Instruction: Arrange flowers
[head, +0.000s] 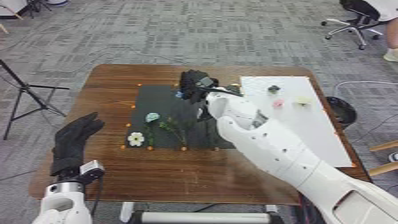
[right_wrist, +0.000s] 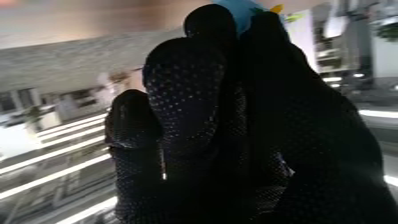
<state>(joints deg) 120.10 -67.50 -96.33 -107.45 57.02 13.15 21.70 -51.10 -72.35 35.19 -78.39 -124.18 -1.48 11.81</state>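
Observation:
Over the far part of the dark mat (head: 164, 102), my right hand (head: 194, 82) has a small blue flower (head: 179, 94) at its fingers. In the right wrist view, the blue flower (right_wrist: 236, 11) is pinched at the tips of my right hand (right_wrist: 191, 100); its stem is hidden. A white flower (head: 136, 139) lies at the mat's near left corner. Beside it are a pale blue flower (head: 152, 117) and green stems (head: 178, 131). My left hand (head: 75, 137) is at the table's left side, fingers straight, holding nothing.
A white board (head: 306, 130) covers the right side of the brown table (head: 160, 175). On it lie a dark green piece (head: 274, 89), a pink piece (head: 278, 103) and a pale yellow one (head: 303, 100). Small orange markers line the mat. My right forearm spans the near right part.

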